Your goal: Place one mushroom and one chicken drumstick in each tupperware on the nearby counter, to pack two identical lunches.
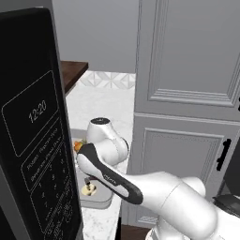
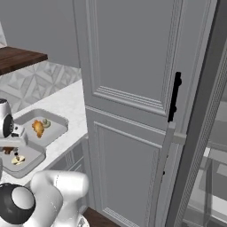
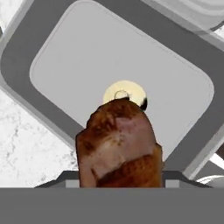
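Note:
My gripper [image 3: 117, 180] is shut on a brown chicken drumstick [image 3: 118, 144] that hides its fingertips. Straight below lies a grey tupperware [image 3: 57, 52] with one pale mushroom [image 3: 124, 92] in its middle. From the right base view the same near tupperware [image 2: 27, 170] holds that mushroom [image 2: 17, 160], and the held drumstick [image 2: 7, 150] hangs over its left part. Behind it, the second tupperware [image 2: 55, 116] contains a drumstick [image 2: 38, 127] and a mushroom [image 2: 46, 123]. Both trays rest on the white counter [image 2: 66, 104]. The left base view has the near tray [image 1: 101, 202] and its mushroom [image 1: 89, 190] below my arm.
A black microwave front [image 1: 33, 140] stands close on the left. Tall grey cabinet doors [image 2: 133, 88] with a black handle [image 2: 175, 97] rise right of the counter. A dark wooden shelf hangs at the back left, above the tiled backsplash [image 1: 105, 79].

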Controlling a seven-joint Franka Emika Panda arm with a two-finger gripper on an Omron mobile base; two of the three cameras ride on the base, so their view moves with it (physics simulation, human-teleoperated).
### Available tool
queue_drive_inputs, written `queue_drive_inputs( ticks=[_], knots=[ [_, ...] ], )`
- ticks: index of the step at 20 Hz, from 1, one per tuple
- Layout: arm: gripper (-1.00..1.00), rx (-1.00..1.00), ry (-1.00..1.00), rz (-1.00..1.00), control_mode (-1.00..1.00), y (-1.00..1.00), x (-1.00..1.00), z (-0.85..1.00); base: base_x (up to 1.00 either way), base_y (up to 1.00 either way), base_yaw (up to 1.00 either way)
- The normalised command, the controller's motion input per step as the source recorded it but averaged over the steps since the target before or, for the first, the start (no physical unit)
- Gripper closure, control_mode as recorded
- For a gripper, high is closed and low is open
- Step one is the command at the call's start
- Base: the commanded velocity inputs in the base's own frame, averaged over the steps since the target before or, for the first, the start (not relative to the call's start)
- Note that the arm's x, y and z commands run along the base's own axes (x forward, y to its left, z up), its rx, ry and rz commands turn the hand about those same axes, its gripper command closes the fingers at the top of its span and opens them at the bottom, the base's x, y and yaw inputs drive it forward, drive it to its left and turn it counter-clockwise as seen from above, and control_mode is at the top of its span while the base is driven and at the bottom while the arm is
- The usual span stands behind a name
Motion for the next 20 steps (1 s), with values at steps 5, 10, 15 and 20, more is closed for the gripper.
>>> queue_drive_inputs(
  ticks=[5,10,15,20],
  knots=[
    [1.0,0.0,0.11,0.06,-1.0,0.45,0.34,-0.32,0.0,0.0,0.0],
    [1.0,0.0,0.03,0.01,-1.0,0.33,0.54,-0.33,0.0,0.0,0.0],
    [1.0,-0.02,0.03,0.0,-1.0,0.55,0.47,-0.46,0.0,0.0,0.0],
    [1.0,-0.01,0.0,0.0,-1.0,0.34,0.15,-0.47,0.0,0.0,0.0]
  ],
)
